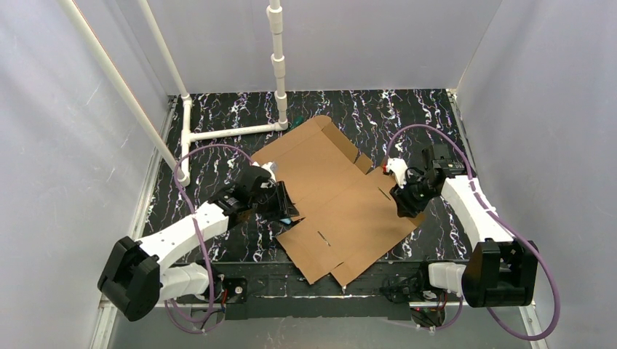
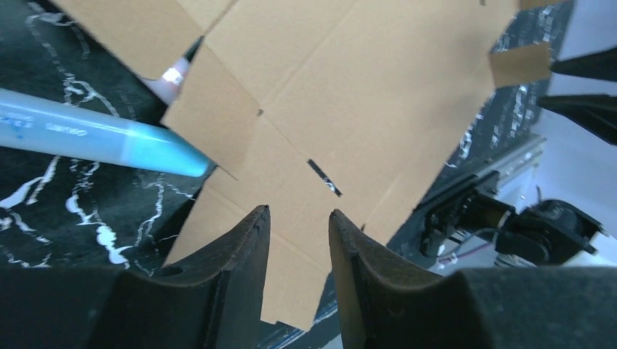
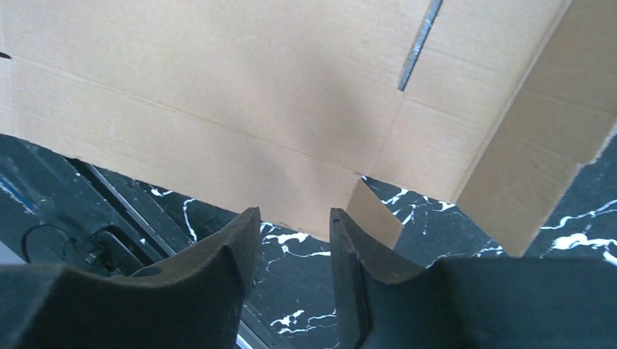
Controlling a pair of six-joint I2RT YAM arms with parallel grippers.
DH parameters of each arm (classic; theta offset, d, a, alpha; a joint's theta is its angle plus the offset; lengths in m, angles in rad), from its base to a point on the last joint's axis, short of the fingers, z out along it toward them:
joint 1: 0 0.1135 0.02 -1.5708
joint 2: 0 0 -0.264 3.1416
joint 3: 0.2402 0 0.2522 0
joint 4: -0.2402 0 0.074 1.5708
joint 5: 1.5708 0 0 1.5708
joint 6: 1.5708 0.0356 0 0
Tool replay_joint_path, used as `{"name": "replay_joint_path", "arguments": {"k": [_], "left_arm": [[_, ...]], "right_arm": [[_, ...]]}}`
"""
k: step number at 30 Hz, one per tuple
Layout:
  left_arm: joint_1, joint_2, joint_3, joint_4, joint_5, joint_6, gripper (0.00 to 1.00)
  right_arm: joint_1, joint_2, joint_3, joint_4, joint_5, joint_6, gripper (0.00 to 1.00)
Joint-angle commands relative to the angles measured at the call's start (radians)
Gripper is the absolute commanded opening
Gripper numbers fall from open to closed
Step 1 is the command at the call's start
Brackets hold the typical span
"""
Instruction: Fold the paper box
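The paper box is a flat brown die-cut cardboard sheet, lying diagonally on the black marbled table. My left gripper hovers at its left edge. In the left wrist view the left gripper has its jaws apart over a flap of the paper box, with nothing pinched. My right gripper sits at the sheet's right edge. In the right wrist view the right gripper is open just short of the edge of the paper box, where a small side flap stands up.
A light blue marker lies on the table beside the sheet's left flap, and a second marker tip pokes out from under the cardboard. A white pipe frame stands at the back left. The sheet overhangs the table's front edge.
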Motion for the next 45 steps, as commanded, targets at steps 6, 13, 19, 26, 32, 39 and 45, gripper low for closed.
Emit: {"name": "replay_joint_path", "arguments": {"k": [6,13,19,26,32,39,45], "left_arm": [[0.003,0.11,0.029,-0.125,-0.156,-0.015,0.31],[0.002,0.174,0.029,-0.053,-0.147,-0.042,0.34],[0.0,0.194,0.032,0.011,-0.122,-0.061,0.35],[0.0,0.226,0.042,0.068,-0.11,-0.077,0.32],[-0.001,0.194,0.038,0.142,-0.109,-0.079,0.22],[0.0,0.265,0.08,0.199,-0.088,-0.076,0.16],[-0.002,0.376,0.15,0.225,-0.095,-0.07,0.1]], "right_arm": [[0.0,-0.01,-0.035,0.074,-0.086,0.035,0.38],[-0.001,-0.03,-0.051,0.12,-0.084,0.067,0.38],[-0.001,-0.032,-0.056,0.128,-0.082,0.067,0.39],[0.0,-0.025,-0.055,0.128,-0.085,0.066,0.39],[0.0,-0.017,-0.059,0.135,-0.081,0.066,0.39],[0.001,-0.004,-0.064,0.145,-0.076,0.066,0.4],[0.007,0.007,-0.07,0.147,-0.067,0.062,0.4]]}}
